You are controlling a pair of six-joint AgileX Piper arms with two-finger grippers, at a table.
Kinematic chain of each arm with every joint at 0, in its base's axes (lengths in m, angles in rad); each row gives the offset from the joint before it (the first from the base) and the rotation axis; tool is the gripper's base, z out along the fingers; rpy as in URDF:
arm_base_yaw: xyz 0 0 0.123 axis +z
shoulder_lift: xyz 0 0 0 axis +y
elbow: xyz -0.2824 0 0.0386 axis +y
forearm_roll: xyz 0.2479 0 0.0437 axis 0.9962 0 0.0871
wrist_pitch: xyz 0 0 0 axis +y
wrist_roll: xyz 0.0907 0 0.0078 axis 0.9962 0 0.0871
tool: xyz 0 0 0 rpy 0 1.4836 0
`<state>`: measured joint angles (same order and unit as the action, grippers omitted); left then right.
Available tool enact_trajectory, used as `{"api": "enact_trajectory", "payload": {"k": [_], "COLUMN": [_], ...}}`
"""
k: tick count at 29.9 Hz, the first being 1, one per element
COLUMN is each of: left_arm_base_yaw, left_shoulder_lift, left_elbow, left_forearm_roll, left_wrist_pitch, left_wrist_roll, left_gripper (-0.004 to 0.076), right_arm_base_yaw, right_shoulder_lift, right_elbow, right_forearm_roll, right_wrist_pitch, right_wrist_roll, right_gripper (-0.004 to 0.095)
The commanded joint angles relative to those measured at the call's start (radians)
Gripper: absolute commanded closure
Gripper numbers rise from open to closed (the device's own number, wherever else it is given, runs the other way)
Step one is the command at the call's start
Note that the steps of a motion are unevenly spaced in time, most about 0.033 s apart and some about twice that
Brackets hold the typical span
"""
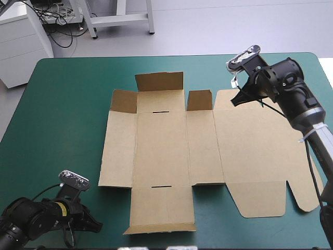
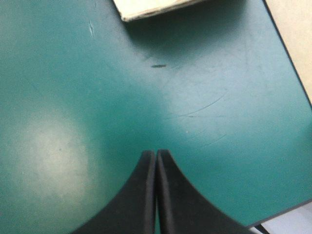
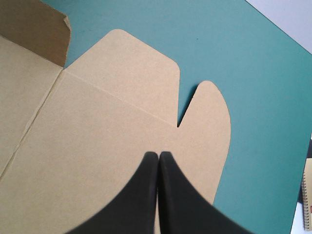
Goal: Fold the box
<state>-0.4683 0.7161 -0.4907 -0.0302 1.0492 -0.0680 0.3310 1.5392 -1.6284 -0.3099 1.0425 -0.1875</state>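
The brown box [image 1: 171,151] lies as a flat cut sheet in the middle of the teal-green table. Three short flaps [image 1: 159,82] along its far edge stand up. My right gripper [image 1: 235,101] hovers over the far corner of the wide lid panel [image 1: 255,151], shut with nothing held. In the right wrist view its fingers [image 3: 158,156] meet over the lid panel, just short of its rounded tabs [image 3: 136,73], with a raised flap [image 3: 34,29] off to one side. My left gripper [image 1: 97,225] sits low at the table's near left corner, shut and clear of the box. Only a corner of board [image 2: 151,7] shows ahead of the left gripper [image 2: 156,155].
Bare teal-green cover [image 1: 57,120] lies left of the box and along the far edge. The table's edge [image 2: 292,63] runs close beside the left gripper. Something like a spiral-bound pad [image 3: 307,200] shows beyond the table's edge in the right wrist view.
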Motion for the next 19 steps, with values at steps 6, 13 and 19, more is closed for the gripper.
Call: {"api": "enact_trajectory", "payload": {"k": [6,13,19], "left_arm_base_yaw": [-0.005,-0.005,-0.005], "left_shoulder_lift": [-0.002,-0.002,0.002], "left_elbow": [-0.22,-0.427,-0.496], "left_forearm_roll": [0.122,0.304,0.361], "left_wrist_pitch": [0.164,0.136,0.004], "left_wrist_roll": [-0.006,-0.006,-0.006], "left_gripper": [0.0756,0.0756,0.0756], "right_arm_base_yaw": [-0.126,-0.184,-0.191], "right_shoulder_lift": [-0.157,-0.273,-0.38], "right_elbow": [-0.02,0.11,0.289], "right_forearm_roll": [0.133,0.147,0.185], "right_wrist_pitch": [0.017,0.024,-0.008], "right_wrist_roll": [0.013,0.009,0.016], "right_gripper": [0.093,0.093,0.0931]}}
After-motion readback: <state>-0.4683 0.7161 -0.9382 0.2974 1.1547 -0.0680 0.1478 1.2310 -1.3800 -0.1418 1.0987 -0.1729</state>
